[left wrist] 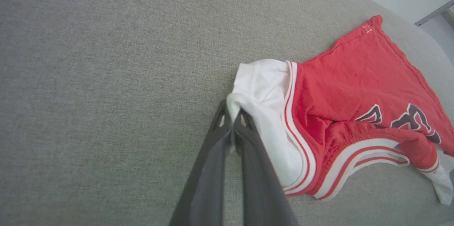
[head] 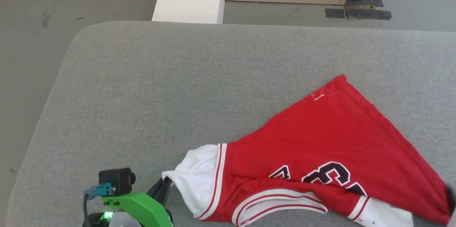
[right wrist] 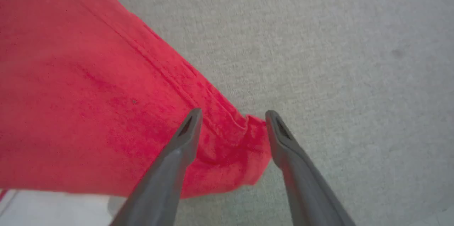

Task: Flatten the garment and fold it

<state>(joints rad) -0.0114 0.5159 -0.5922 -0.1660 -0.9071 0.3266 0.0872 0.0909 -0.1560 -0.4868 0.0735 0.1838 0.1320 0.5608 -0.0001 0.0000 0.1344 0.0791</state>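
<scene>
Since the garment [head: 320, 138] is limp and light, left gripper [left wrist: 232, 112] fingers clamp its sleeve [left wrist: 262, 80]; right gripper [right wrist: 232, 116] fingers apart astride hem corner [right wrist: 248, 141].

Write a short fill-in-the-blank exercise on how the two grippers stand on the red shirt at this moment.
1. The left gripper is shut on the ____ sleeve of the bright red soft-fabric T-shirt.
2. The right gripper stands ____, its fingers straddling the T-shirt's red corner.
3. The T-shirt lies on a ____ fabric-covered surface.
Missing words: white; open; grey.
</scene>
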